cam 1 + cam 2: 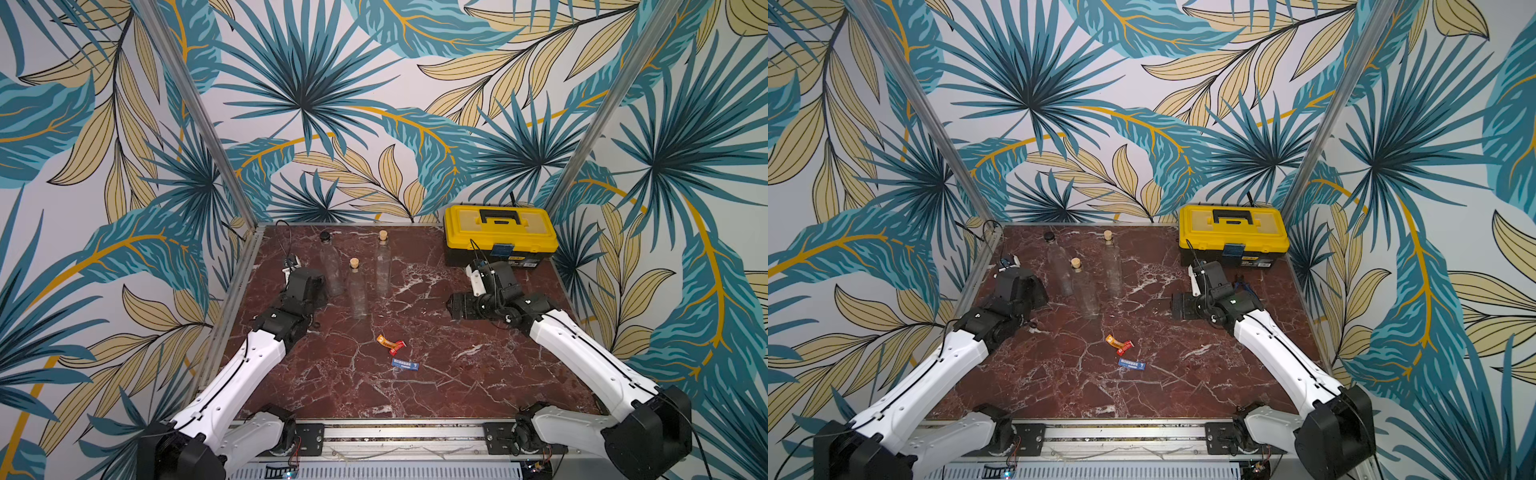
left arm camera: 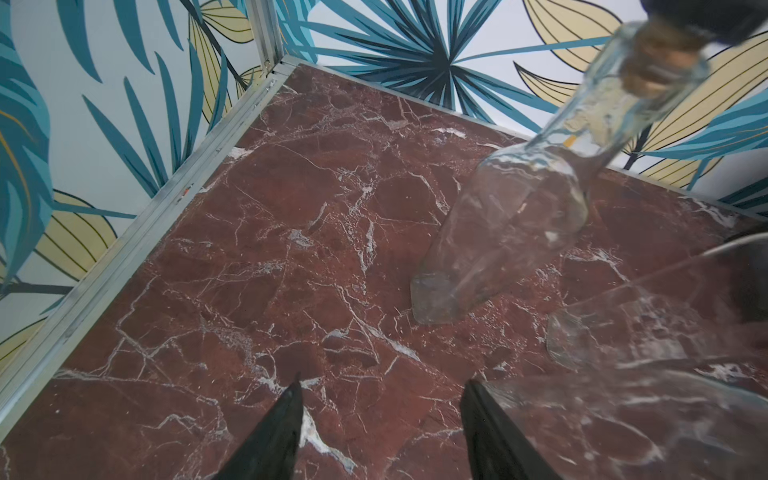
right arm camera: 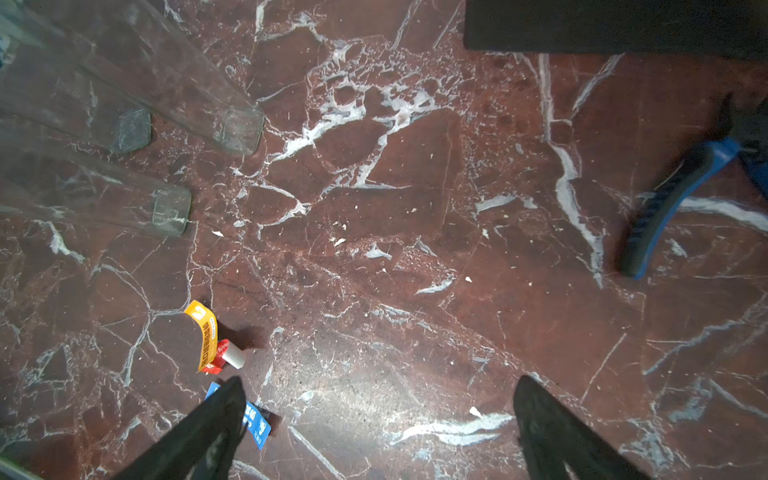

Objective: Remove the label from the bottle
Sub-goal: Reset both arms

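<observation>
Bottles [image 1: 1084, 291], three of them, stand in a loose cluster on the far left part of a red marble table [image 1: 457, 374]. All are clear glass and upright. Each one's long axis runs straight up, with the neck at the top and the base flat on the marble.

One is a black-capped bottle [image 1: 332, 270], the furthest left. Two have cork stoppers: the front cork bottle [image 1: 357, 291] in the middle, and the rear cork bottle [image 1: 383, 270] further back and to the right. The marble veins show through the glass of all three.

Three loose labels lie near the middle of the table, well apart from the bottles. A curled orange label [image 1: 385, 341] touches a small red label [image 1: 398, 346]. A blue label [image 1: 405, 364] lies just in front of them.

There are two robot arms. The left gripper [image 2: 382, 386] is raised beside the black-capped bottle. Its fingers are parted with only bare marble between them, so it grips nothing. Glass sits right against one finger in the left wrist view, but I cannot tell whether they touch. The right gripper [image 3: 380, 382] hangs over the right half of the table, spread wide and empty.

One yellow toolbox [image 1: 498, 232], lid closed, sits in the far right corner. One pair of blue-handled pliers [image 3: 665, 199] lies near the right arm.
</observation>
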Action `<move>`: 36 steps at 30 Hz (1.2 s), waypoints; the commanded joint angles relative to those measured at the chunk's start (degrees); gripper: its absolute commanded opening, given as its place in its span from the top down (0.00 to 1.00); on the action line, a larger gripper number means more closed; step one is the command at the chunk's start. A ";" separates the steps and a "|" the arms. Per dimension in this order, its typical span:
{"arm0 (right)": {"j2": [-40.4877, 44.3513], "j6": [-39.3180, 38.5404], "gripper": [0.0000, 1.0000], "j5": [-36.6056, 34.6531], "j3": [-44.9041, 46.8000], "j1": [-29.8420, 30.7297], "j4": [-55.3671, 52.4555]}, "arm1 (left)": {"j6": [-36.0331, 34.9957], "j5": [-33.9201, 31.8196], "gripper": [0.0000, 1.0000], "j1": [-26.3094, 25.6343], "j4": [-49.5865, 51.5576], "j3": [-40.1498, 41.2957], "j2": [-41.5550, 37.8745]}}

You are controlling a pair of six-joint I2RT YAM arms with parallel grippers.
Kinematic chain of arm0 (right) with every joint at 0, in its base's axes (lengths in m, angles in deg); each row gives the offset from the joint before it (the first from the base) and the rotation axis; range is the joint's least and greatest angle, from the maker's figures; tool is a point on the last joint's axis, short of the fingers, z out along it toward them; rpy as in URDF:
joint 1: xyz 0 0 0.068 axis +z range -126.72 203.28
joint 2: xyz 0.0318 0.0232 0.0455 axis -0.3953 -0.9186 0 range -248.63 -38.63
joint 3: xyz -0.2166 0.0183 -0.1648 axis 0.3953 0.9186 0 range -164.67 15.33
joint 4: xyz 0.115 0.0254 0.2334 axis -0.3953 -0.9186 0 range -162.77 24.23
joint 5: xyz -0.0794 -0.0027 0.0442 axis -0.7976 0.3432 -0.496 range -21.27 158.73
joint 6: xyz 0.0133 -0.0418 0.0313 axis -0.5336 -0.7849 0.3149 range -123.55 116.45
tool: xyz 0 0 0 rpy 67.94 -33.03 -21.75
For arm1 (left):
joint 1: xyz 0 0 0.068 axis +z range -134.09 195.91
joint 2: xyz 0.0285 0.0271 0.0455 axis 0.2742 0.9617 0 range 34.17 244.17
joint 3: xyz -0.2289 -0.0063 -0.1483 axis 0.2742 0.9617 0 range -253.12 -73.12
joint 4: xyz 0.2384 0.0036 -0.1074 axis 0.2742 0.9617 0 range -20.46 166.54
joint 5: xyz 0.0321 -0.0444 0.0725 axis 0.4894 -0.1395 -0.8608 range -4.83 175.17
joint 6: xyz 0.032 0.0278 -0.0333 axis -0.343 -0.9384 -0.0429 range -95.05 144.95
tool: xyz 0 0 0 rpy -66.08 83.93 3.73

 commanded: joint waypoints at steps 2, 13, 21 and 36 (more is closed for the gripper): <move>-1.45 -1.01 0.00 -2.77 -1.78 -1.38 2.40 | -4.16 2.83 0.38 3.80 -7.28 0.51 2.21; -5.21 -3.37 0.00 -3.15 -2.98 -5.46 6.00 | -8.93 5.33 0.35 8.73 -15.62 4.57 5.56; -6.96 -4.63 0.00 -2.30 -3.30 -6.89 7.02 | -12.26 6.04 0.33 12.25 -21.88 9.41 5.02; -8.33 -5.78 0.00 -1.66 -2.80 -7.87 9.22 | -19.82 11.42 0.33 20.97 -37.96 12.69 14.05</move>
